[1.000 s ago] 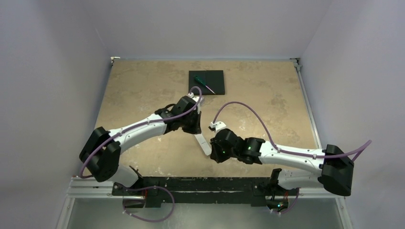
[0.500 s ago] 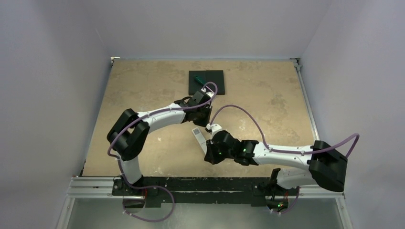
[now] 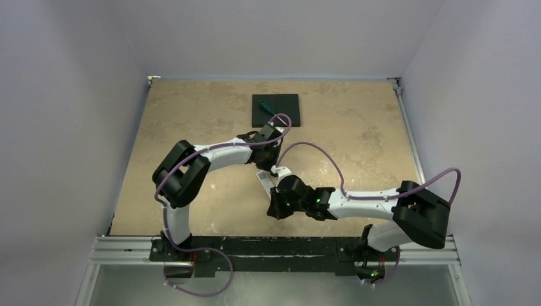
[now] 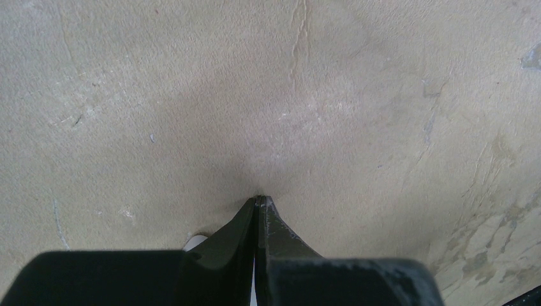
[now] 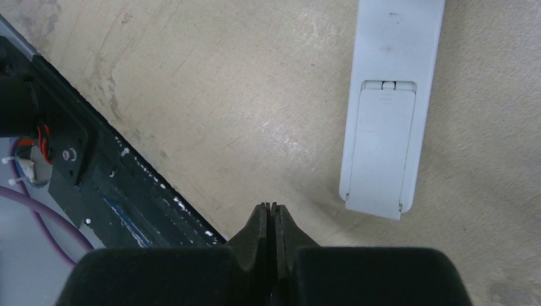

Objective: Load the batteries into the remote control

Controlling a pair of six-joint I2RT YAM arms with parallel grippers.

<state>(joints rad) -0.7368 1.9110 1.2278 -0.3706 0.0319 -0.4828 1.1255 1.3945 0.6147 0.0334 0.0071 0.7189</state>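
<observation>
My right pincer [image 5: 273,207] is pressed together just beside the remote control [image 5: 390,108], which lies back up. My left pincer [image 4: 258,199] is together too, beyond the remote's far end.

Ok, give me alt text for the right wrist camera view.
A white remote control lies back side up on the tan table at upper right, its battery cover on. The right end effector, shut and empty, sits at bottom centre, apart from it; a black rail crosses the left.
</observation>
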